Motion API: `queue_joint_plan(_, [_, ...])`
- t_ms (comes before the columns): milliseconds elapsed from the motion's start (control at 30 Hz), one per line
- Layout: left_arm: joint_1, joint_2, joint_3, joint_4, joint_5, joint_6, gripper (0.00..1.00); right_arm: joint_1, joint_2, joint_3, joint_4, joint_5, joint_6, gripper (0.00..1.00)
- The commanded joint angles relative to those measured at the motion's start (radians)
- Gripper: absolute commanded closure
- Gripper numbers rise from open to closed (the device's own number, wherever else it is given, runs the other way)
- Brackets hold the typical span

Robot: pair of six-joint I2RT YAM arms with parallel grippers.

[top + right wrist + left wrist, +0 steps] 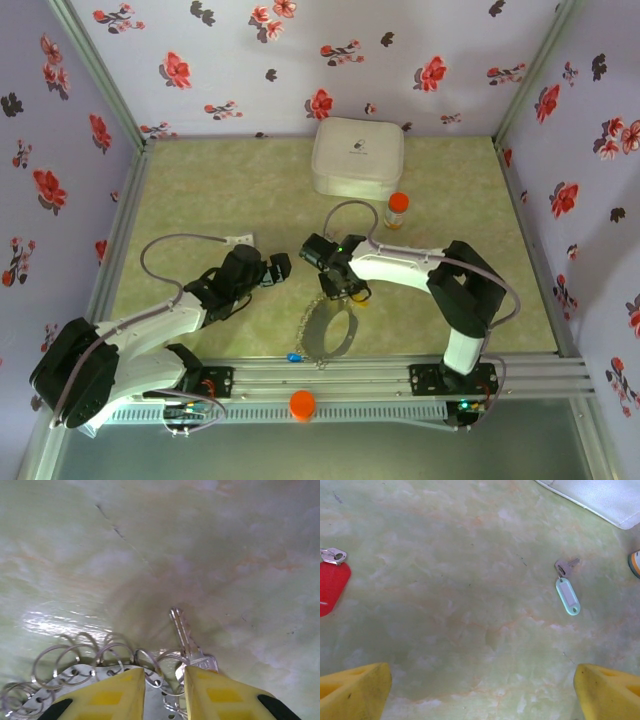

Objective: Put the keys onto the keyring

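— Pincers in the top view: how many am I counting?
— Two. The left pincer is hanging over bare table and touching nothing. The right pincer is pointing down at the far rim of the keyring, and its opening is hiding from this angle.
— And the other things?
— One keyring, one blue key lying just beside the hoop's near-left edge, one white box at the back, and one orange-capped bottle next to it. The keyring is lying flat near the front rail, between the two arms. It is looking like a thin dark hoop with a silvery chain running along its left side.
— What is the left wrist view giving?
— The left pincer is standing wide, its two yellow fingers holding nothing. Two keys are lying ahead, well apart: a red-tagged key at the left edge and a pale-tagged key at the right.
— And the right wrist view?
— The right pincer is standing narrow, with the keyring edge sitting between its two yellow fingers. Up close the ring is showing a grey band with small holes and a row of silvery wire loops. One silvery key is lying just past the right finger, blade pointing away. Whether the fingers are actually clamping the ring, I am not managing to tell
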Motion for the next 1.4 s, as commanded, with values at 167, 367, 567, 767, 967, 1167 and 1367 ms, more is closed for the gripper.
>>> queue_joint_plan(167, [-0.005,-0.003,0.003,-0.001,-0.031,-0.004,0.06,-0.012,-0.018,-0.037,0.067,-0.06,0.042,0.75])
queue_joint_plan(367, [-0.004,0.002,0.007,-0.003,-0.031,-0.006,0.07,-0.018,-0.018,-0.039,0.083,-0.07,0.041,0.79])
queue_joint_plan(567, [-0.004,0.002,0.017,-0.015,-0.03,-0.002,0.07,-0.02,-0.019,-0.051,0.094,-0.079,0.049,0.84])
queue_joint_plan(767, [-0.005,0.0,0.016,-0.019,-0.03,-0.002,0.07,-0.022,-0.023,-0.054,0.083,-0.065,0.048,0.86])
queue_joint_plan(967, [-0.005,-0.003,0.014,-0.018,-0.031,-0.004,0.07,-0.023,-0.023,-0.049,0.069,-0.052,0.046,0.89])
queue_joint_plan(1167, [-0.005,-0.003,0.013,-0.017,-0.031,-0.002,0.07,-0.023,-0.03,-0.048,0.07,-0.055,0.045,0.9])
queue_joint_plan(1367, [-0.005,-0.004,0.017,-0.017,-0.03,0.006,0.07,-0.022,-0.039,-0.044,0.066,-0.049,0.037,0.9])
